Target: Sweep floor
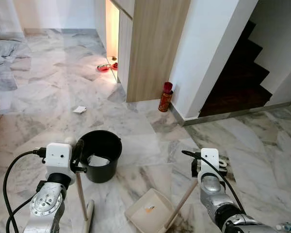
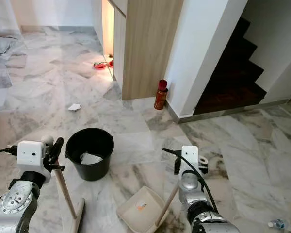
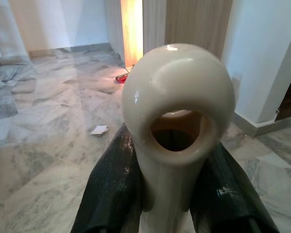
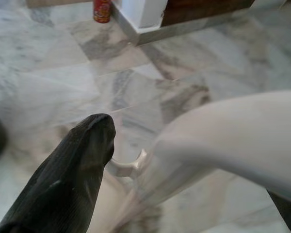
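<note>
Home interior, hallway/living area. Polished grey-veined marble floor (image 1: 48, 92), white walls, wood-panelled cabinet (image 1: 153, 46) with a lit recess, dark staircase (image 1: 242, 73) going up on the right. Household clutter: black bucket (image 1: 101, 155), red spray can (image 1: 165, 97) against the wall, paper scrap (image 1: 79, 109) on the floor.

- Grey-veined marble floor (image 1: 48, 97).
- Wood-panelled cabinet (image 1: 153, 48) beside a warmly lit niche (image 1: 112, 29).
- White wall (image 1: 208, 53); dark staircase (image 1: 240, 77) rising behind it.
</note>
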`<state>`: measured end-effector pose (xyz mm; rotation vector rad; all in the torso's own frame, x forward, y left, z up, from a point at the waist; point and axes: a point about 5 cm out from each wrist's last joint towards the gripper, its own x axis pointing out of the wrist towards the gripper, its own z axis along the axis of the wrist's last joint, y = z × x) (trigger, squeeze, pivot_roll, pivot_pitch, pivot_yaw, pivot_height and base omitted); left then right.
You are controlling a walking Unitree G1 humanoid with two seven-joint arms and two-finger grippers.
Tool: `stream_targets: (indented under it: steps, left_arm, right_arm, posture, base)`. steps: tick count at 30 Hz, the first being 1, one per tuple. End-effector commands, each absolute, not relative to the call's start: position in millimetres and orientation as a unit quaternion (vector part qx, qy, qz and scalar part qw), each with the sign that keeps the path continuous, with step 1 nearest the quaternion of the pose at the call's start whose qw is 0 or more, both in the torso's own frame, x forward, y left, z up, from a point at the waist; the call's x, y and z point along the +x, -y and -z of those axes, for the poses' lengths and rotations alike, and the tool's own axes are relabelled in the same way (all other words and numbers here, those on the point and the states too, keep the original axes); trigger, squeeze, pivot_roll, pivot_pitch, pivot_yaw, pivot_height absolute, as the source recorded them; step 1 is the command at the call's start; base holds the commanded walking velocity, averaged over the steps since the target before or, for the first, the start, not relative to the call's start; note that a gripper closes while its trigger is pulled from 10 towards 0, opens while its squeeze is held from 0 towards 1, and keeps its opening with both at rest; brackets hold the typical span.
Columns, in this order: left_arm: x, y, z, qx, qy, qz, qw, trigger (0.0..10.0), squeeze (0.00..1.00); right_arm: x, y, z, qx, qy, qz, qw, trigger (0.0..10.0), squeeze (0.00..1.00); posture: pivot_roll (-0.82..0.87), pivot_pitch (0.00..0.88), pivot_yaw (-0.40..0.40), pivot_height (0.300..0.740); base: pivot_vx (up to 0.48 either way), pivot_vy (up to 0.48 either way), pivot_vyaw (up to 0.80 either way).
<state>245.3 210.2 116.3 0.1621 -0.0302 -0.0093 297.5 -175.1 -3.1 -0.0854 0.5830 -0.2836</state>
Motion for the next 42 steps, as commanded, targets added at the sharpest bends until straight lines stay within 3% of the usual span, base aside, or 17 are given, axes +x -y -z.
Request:
stream_targets:
  steps: [1,15,31,42]
  left_arm:
    - [247.0,-207.8,-119.4,0.088,0.017,0.011,0.996,10.0,0.00]
    - [246.9,-209.2,-121.6,0.089,0.021,0.007,0.996,10.0,0.00]
    - [246.4,-208.7,-123.0,0.089,0.021,0.009,0.996,10.0,0.00]
    - [246.2,-210.4,-124.6,0.091,0.023,0.006,0.996,10.0,0.00]
  right_arm:
    - [278.8,175.2,23.2,-0.007,-0.353,0.143,0.925,10.0,0.00]
    - [281.8,176.5,20.1,0.048,-0.342,0.168,0.923,10.0,0.00]
    - [286.9,192.1,10.5,0.090,-0.315,0.267,0.907,10.0,0.00]
    - [298.4,176.6,2.4,0.129,-0.285,0.218,0.924,10.0,0.00]
  posture:
    - [0.26,0.059,-0.132,0.740]
    - [0.26,0.072,-0.129,0.740]
    - [0.25,0.086,-0.122,0.740]
    - [0.26,0.085,-0.127,0.740]
  base:
    - [0.000,0.000,0.00]
    - [0.000,0.000,0.00]
    - [0.000,0.000,0.00]
    - [0.000,0.000,0.00]
